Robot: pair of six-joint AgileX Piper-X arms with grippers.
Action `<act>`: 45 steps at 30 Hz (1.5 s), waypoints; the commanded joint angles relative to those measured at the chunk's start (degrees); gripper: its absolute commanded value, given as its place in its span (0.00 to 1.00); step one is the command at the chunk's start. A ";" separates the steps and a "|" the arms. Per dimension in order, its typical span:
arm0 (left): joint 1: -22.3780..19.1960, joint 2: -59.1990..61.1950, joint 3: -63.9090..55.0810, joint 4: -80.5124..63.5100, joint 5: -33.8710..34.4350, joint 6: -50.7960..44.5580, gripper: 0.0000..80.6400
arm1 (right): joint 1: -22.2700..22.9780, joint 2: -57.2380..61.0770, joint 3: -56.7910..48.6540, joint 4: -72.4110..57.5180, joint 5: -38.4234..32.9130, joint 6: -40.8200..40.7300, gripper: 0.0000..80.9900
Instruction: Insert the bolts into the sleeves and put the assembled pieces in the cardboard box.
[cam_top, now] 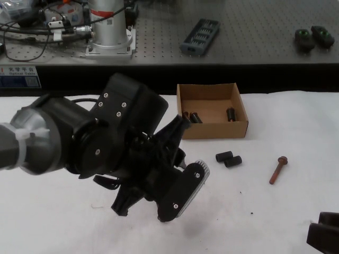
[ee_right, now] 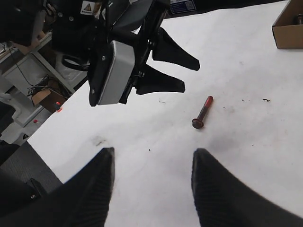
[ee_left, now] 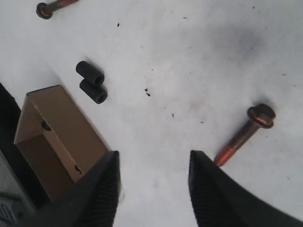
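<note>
The cardboard box (cam_top: 212,130) stands at the back of the white sheet and holds dark sleeve pieces (cam_top: 192,117). Two black sleeves (cam_top: 229,159) lie side by side in front of it, also visible as the sleeves (ee_left: 91,81) beside the box (ee_left: 52,137). One copper bolt (cam_top: 278,170) lies to their right. A second bolt (ee_left: 246,132) lies on the sheet just beyond my left gripper (ee_left: 154,189), which hangs open and empty above the sheet. That bolt (ee_right: 202,112) lies below the left gripper (ee_right: 189,75). My right gripper (ee_right: 154,189) is open and empty, low at the near right (cam_top: 324,233).
Behind the sheet runs a perforated metal bench with a silver post base (cam_top: 108,32), cables, a dark ribbed block (cam_top: 200,35) and two black knobs (cam_top: 314,37). The left arm's bulk (cam_top: 106,143) covers the sheet's middle left.
</note>
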 commanded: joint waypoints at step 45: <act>1.01 16.11 0.02 -0.99 -5.56 15.98 0.37 | 0.01 -0.62 -0.13 -1.15 -1.31 -0.91 0.48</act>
